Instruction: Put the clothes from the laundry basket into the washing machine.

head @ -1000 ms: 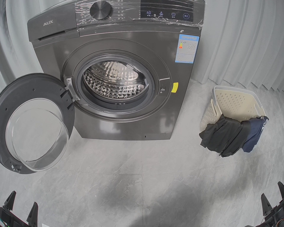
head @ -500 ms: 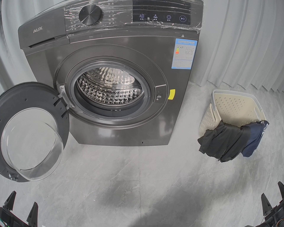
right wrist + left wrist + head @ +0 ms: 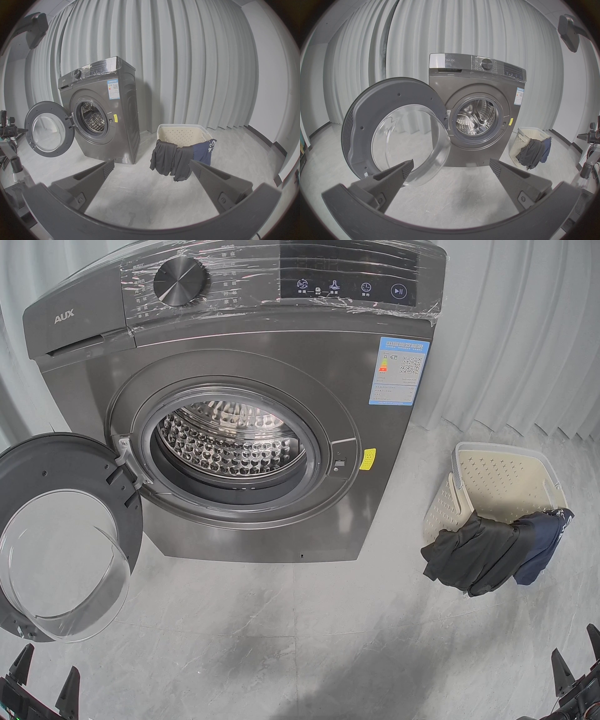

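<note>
- Your left gripper is held well above the grey tiled floor, well short of the washing machine. Its two dark fingers are spread wide with nothing between them.
- Your right gripper is just as high on the other side. Its fingers are also spread apart and bare, and the laundry basket is ahead of it.
- The washing machine is a grey front-loader standing against a pale pleated curtain. Clear plastic film is stretched over its control panel and round dial.
- Its door is swung fully open to the robot's left, hinged at the left of the opening. The clear bowl of the door window faces out toward you.
- The steel drum is in plain sight through the opening, and you can see its perforated wall.
- The cream laundry basket sits on the floor to the right of the machine, near it but not touching, and it stands upright.
- A black garment is draped over the basket's near rim and hangs down the outside to the floor.
- A navy garment lies over the same rim just beside the black one, touching it. It has some white marking at its far edge, but you can't tell from here what kind of clothing either piece is.
</note>
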